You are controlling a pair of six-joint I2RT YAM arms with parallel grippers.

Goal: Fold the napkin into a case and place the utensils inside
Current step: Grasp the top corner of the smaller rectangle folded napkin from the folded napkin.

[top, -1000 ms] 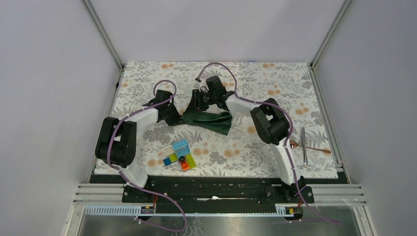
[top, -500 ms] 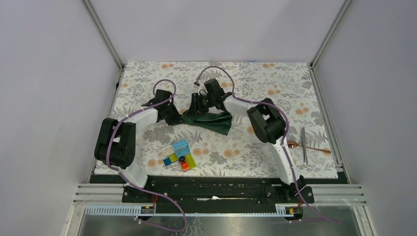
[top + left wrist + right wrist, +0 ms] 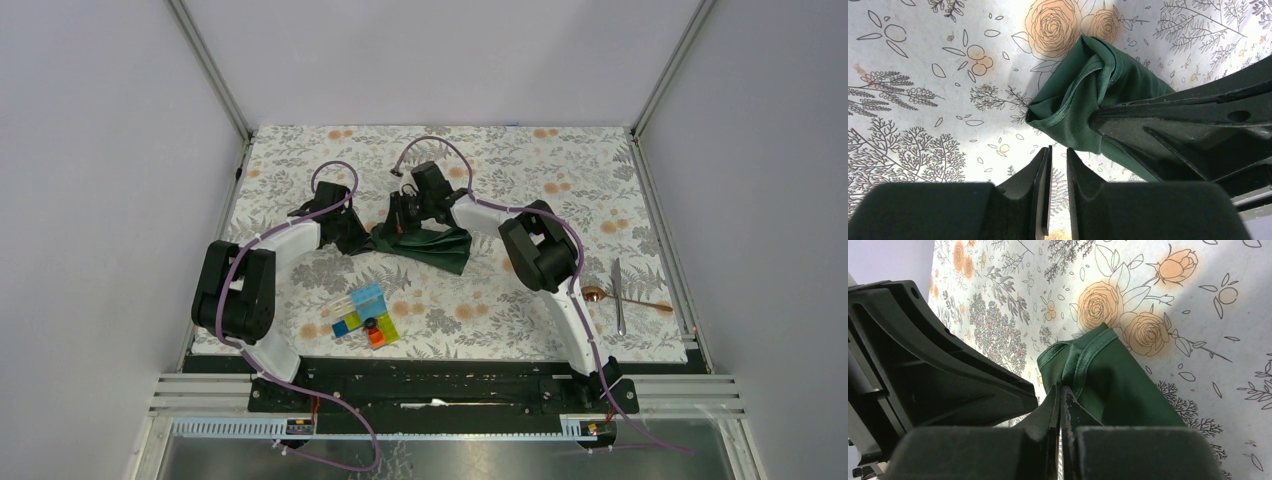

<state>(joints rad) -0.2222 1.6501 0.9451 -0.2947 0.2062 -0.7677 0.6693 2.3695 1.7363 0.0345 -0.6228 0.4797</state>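
The dark green napkin (image 3: 432,246) lies bunched and partly folded on the floral covering at the middle. My right gripper (image 3: 398,224) is shut on its hemmed left corner, seen close in the right wrist view (image 3: 1061,388) with the cloth (image 3: 1118,385) pinched between the pads. My left gripper (image 3: 357,243) sits just left of that corner; in the left wrist view (image 3: 1058,150) its jaws are all but closed and empty, just short of the napkin (image 3: 1083,90). The copper spoon (image 3: 600,295) and the silver utensil (image 3: 618,292) lie at the right edge.
A cluster of colourful plastic blocks (image 3: 365,315) sits near the front, left of centre. The floral covering (image 3: 520,160) spans the table between grey walls and metal corner posts. The two grippers are very close together over the napkin's left end.
My right gripper has lowered slightly and closed on the napkin's corner. The left arm has hardly moved.
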